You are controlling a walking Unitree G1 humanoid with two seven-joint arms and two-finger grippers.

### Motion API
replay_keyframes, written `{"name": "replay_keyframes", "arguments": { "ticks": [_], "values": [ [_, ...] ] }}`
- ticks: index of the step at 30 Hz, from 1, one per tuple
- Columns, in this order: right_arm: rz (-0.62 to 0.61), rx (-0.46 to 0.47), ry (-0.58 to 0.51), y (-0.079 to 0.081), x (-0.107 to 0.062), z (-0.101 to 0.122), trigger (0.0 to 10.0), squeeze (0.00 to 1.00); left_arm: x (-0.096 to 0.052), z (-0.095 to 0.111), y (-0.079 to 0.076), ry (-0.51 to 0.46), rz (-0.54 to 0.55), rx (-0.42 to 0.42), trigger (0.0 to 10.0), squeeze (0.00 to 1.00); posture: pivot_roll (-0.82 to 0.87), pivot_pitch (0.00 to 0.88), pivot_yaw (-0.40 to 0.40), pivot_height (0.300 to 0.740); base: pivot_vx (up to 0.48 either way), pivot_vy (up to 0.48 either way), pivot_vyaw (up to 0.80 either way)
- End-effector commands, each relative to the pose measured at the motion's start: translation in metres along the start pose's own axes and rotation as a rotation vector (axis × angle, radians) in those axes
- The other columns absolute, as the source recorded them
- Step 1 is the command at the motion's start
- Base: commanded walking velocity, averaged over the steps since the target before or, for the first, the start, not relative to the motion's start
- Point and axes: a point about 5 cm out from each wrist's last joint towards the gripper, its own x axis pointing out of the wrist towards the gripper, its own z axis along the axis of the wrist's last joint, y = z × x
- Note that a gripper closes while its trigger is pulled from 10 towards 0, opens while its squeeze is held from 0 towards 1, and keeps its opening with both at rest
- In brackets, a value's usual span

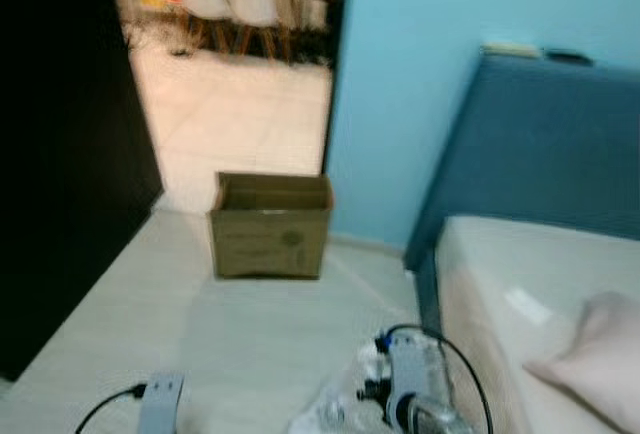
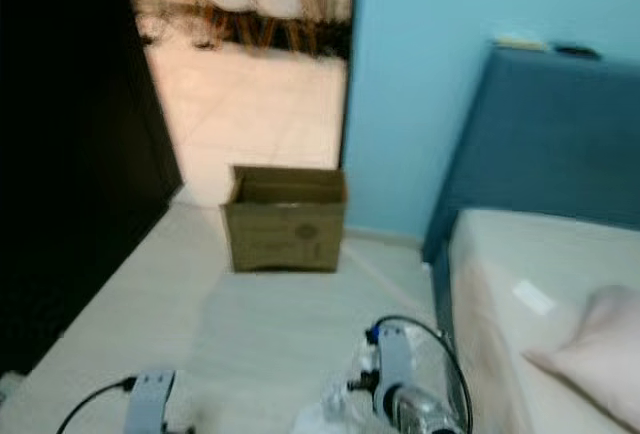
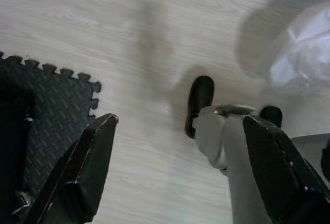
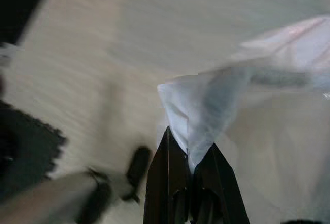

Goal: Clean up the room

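Note:
My right gripper (image 4: 190,158) is shut on a thin clear plastic bag (image 4: 216,100), pinching a bunched corner between its two black fingers. In the left eye view the same crumpled bag (image 1: 335,409) hangs low beside my right arm (image 1: 420,394). An open brown cardboard box (image 1: 270,224) stands on the pale floor ahead, in front of the open doorway by the blue wall. My left gripper (image 3: 178,146) hangs open over the wooden floor with nothing between its fingers (image 3: 87,167).
A bed (image 1: 500,284) with a blue headboard (image 1: 550,144) and a pink pillow (image 1: 600,354) lies to the right. A dark wardrobe (image 1: 60,154) lines the left. A black foam mat (image 3: 46,105) edges the floor. Beyond the doorway stand chairs (image 1: 240,4).

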Motion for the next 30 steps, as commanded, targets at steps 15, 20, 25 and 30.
{"name": "replay_keyframes", "arguments": {
  "ticks": [15, 20, 25, 30],
  "values": [
    [-0.022, -0.035, -0.053, -0.003, 0.001, 0.015, 10.0, 0.00, 0.000, 0.001, -0.005, 0.010, -0.024, 0.015, 10.0, 0.00, -0.01, 0.000, -0.088, 0.740, 0.439, 0.000, 0.36],
    [-0.032, -0.039, -0.085, -0.003, 0.003, 0.027, 10.0, 0.00, 0.000, 0.001, -0.005, 0.011, -0.025, 0.018, 10.0, 0.00, -0.01, 0.000, -0.085, 0.740, 0.477, 0.000, 0.00],
    [0.016, 0.017, -0.299, 0.001, 0.004, 0.086, 10.0, 0.00, 0.000, 0.001, -0.004, 0.012, -0.026, 0.023, 10.0, 0.00, -0.01, 0.000, -0.082, 0.740, 0.480, 0.000, 0.00],
    [0.055, 0.043, -0.405, 0.004, 0.001, 0.117, 10.0, 0.00, 0.000, 0.001, -0.004, 0.012, -0.027, 0.026, 10.0, 0.00, -0.01, 0.000, -0.081, 0.740, 0.480, 0.000, 0.00]
  ]
}}
